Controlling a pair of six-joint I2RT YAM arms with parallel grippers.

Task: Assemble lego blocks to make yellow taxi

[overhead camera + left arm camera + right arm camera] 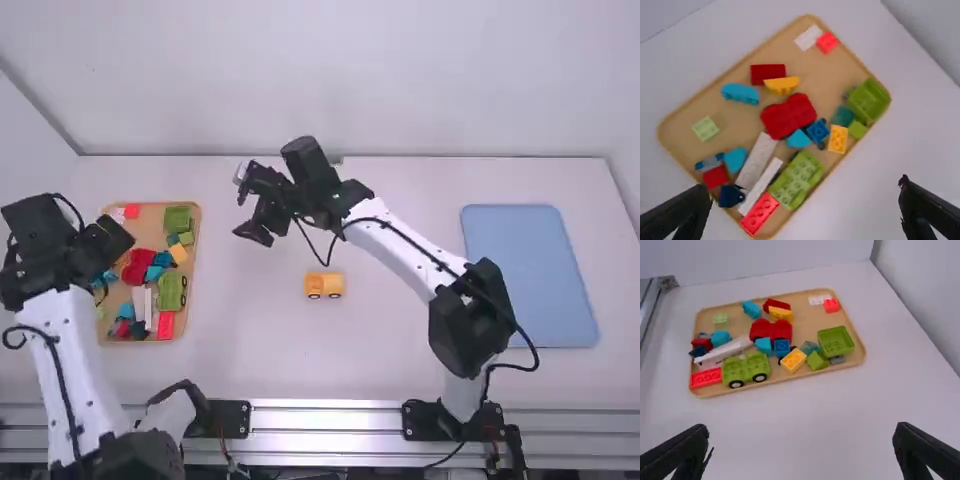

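Note:
A small yellow car with dark wheels [325, 286] stands alone on the middle of the table. My left gripper [112, 238] is above the wooden tray at the left, and in the left wrist view the same gripper [800, 212] is open with nothing between its fingers. The right gripper [246, 204] hangs over the table between tray and car, farther back than the car; in the right wrist view this gripper [800, 452] is open and holds nothing. In the tray lie a yellow brick [837, 139] and a yellow curved piece [782, 84], the latter against a dark red brick [768, 74].
The wooden tray [815, 375] also holds a green wheeled base [745, 370], a green open box [836, 342], a red wheeled piece [788, 116], long white bars [756, 160] and several small bricks. A blue flat tray [530, 275] lies at the far right, beyond the right arm.

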